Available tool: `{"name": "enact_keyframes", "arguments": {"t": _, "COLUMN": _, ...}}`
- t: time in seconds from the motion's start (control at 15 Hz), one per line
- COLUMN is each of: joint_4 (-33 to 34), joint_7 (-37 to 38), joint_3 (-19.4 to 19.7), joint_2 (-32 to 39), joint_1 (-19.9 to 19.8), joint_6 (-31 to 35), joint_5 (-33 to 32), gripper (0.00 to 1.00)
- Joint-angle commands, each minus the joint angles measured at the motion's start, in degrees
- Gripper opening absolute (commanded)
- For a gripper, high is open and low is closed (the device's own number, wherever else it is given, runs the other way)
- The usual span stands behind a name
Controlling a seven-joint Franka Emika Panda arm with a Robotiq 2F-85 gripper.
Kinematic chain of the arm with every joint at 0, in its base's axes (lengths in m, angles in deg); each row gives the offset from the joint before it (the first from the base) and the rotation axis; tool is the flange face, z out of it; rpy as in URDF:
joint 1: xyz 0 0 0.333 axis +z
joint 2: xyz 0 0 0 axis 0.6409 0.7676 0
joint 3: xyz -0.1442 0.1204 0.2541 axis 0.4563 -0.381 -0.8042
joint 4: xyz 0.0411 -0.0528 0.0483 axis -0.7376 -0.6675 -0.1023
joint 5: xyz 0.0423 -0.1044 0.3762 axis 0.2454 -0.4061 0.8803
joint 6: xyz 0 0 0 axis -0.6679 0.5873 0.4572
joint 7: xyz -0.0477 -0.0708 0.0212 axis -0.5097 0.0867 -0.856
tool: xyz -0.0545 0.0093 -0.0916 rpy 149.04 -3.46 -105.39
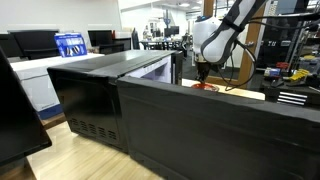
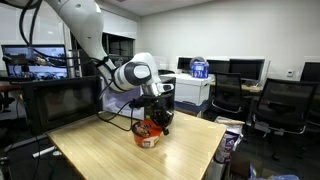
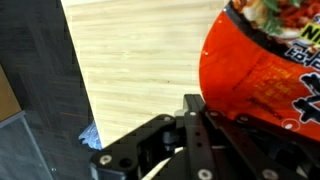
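Note:
A red instant-noodle bowl (image 2: pixel 148 137) stands on the light wooden table (image 2: pixel 100 150), near its far side. My gripper (image 2: pixel 157 121) reaches down onto the bowl's rim. In the wrist view the bowl (image 3: pixel 262 70) fills the upper right, printed with noodles and white lettering. The black fingers (image 3: pixel 204 115) sit tight against its side wall, seemingly pinching the wall. In an exterior view the gripper (image 1: pixel 203 72) hangs just above a red patch of the bowl (image 1: pixel 206 88), which a black microwave door mostly hides.
A black microwave door (image 1: pixel 200 130) and a dark monitor (image 1: pixel 95 95) block the foreground. Black office chairs (image 2: pixel 285 105) and desks with monitors stand behind the table. A blue container (image 2: pixel 200 68) sits on a far desk. A small object (image 2: pixel 231 141) lies at the table's edge.

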Motion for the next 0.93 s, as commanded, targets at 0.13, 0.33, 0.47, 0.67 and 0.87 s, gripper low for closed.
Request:
{"name": "enact_keyframes", "arguments": {"t": 0.13, "joint_4": -14.75, "joint_7": -3.32, "joint_3": -0.62, "joint_2": -11.81, "joint_1": 3.0, "joint_6": 1.64, "joint_5": -1.99, "gripper": 0.0}}
{"name": "enact_keyframes", "arguments": {"t": 0.33, "joint_4": -20.24, "joint_7": -3.84, "joint_3": -1.74, "joint_2": -16.06, "joint_1": 4.32, "joint_6": 1.26, "joint_5": -2.92, "gripper": 0.0}}
{"name": "enact_keyframes", "arguments": {"t": 0.47, "joint_4": -23.48, "joint_7": -4.0, "joint_3": -2.76, "joint_2": -18.77, "joint_1": 4.99, "joint_6": 1.2, "joint_5": -3.79, "gripper": 0.0}}
{"name": "enact_keyframes", "arguments": {"t": 0.67, "joint_4": -27.66, "joint_7": -4.42, "joint_3": -4.75, "joint_2": -22.26, "joint_1": 5.54, "joint_6": 1.01, "joint_5": -3.6, "gripper": 0.0}}
{"name": "enact_keyframes", "arguments": {"t": 0.87, "joint_4": -31.13, "joint_7": -5.32, "joint_3": -6.91, "joint_2": -25.14, "joint_1": 5.97, "joint_6": 1.58, "joint_5": -3.87, "gripper": 0.0}}
